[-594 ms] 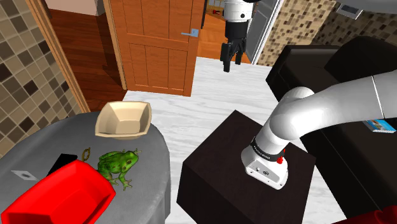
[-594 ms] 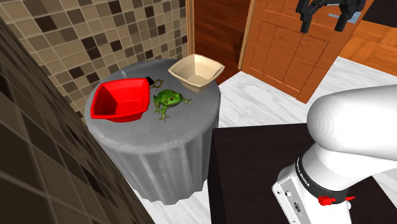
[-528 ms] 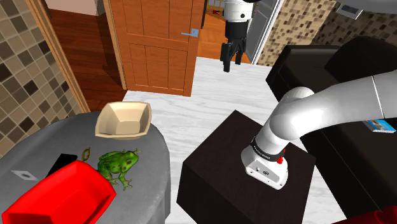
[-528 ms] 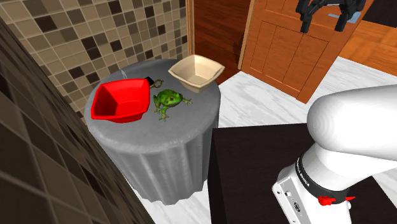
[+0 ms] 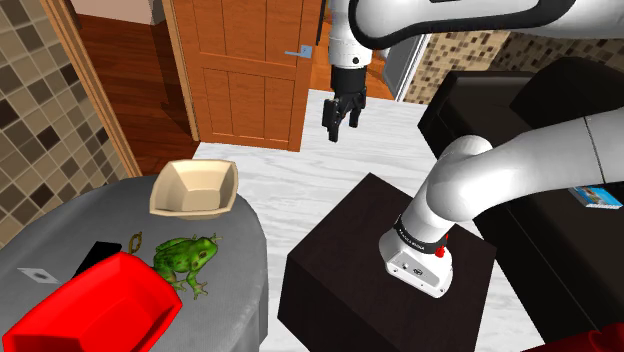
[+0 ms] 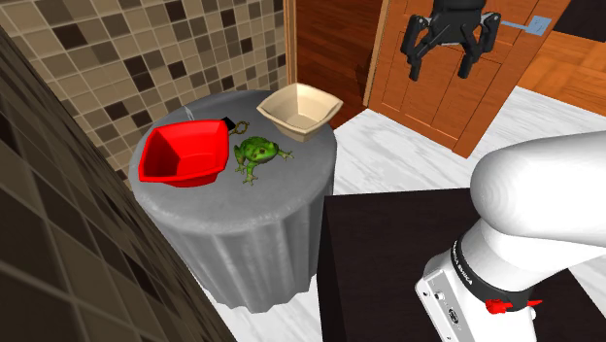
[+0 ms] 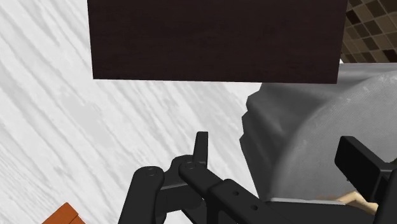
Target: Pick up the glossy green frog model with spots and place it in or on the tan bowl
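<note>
three things sit in a row on the round grey tabletop (image 5: 238,300), and the shoulder view takes them from near to far. nearest is a red bowl (image 5: 100,305), large and deep. just beyond it the green frog (image 5: 185,258) squats upright on splayed legs, spotted and shiny, so close to the red rim that i cannot tell whether they touch. a small black block (image 5: 100,252) and a thin looped thing (image 5: 135,240) lie just beside the frog on the shoulder view's left. farther on, across a strip of bare cloth, stands the tan bowl (image 5: 195,187), empty and near the tabletop's far edge. farthest of all is the hand (image 5: 340,128), hanging high over the pale floor (image 5: 300,170) in front of the wooden door (image 5: 245,70), well apart from everything on the tabletop. its fingers point down and stand spread, with nothing between them.

by my reckoning the reach is hardly begun, and the trouble lies ahead. the straight path to the frog passes over the tan bowl, so a low sweep could clip it and push it off the edge. at the frog, the finger on the red bowl's side has little room. it may land on the rim, shove that bowl, or nudge the frog askew before closing. the glossy, lumpy body looks likely to slip from a shallow pinch, and a splayed leg could snag the loop. a release too high over the tan bowl could bounce the frog out.
</note>
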You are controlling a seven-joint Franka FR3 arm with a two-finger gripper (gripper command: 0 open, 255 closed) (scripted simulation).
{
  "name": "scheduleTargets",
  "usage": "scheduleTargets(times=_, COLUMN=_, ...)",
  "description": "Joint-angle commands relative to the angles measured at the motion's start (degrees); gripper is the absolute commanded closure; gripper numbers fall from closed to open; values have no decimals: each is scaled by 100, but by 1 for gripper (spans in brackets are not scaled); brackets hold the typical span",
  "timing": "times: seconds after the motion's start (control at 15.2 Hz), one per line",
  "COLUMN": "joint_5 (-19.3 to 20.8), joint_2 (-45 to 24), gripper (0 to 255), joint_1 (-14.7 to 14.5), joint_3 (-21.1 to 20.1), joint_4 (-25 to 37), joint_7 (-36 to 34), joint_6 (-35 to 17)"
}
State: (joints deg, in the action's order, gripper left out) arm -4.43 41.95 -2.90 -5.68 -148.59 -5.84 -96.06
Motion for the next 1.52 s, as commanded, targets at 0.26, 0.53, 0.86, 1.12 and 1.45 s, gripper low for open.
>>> scheduleTargets(times=0.26, joint_5=-572, joint_2=-467, gripper=0, joint_1=-374, joint_3=-708, joint_4=-427, joint_7=-708, joint_6=-1117)
scheduleTargets(times=0.53, joint_5=-859, joint_2=-999, gripper=0, joint_1=-574, joint_3=-1184, joint_4=-521, joint_7=-1152, joint_6=-1896)
scheduleTargets(times=0.86, joint_5=-1024, joint_2=-1898, gripper=0, joint_1=-723, joint_3=-1793, joint_4=-431, joint_7=-1760, joint_6=-2901)
scheduleTargets(times=1.12, joint_5=-874, joint_2=-2772, gripper=0, joint_1=-729, joint_3=-2278, joint_4=-201, joint_7=-2362, joint_6=-3682)
scheduleTargets(times=1.45, joint_5=-77, joint_2=-4026, gripper=0, joint_1=-669, joint_3=-2766, joint_4=270, joint_7=-3442, joint_6=-4531)
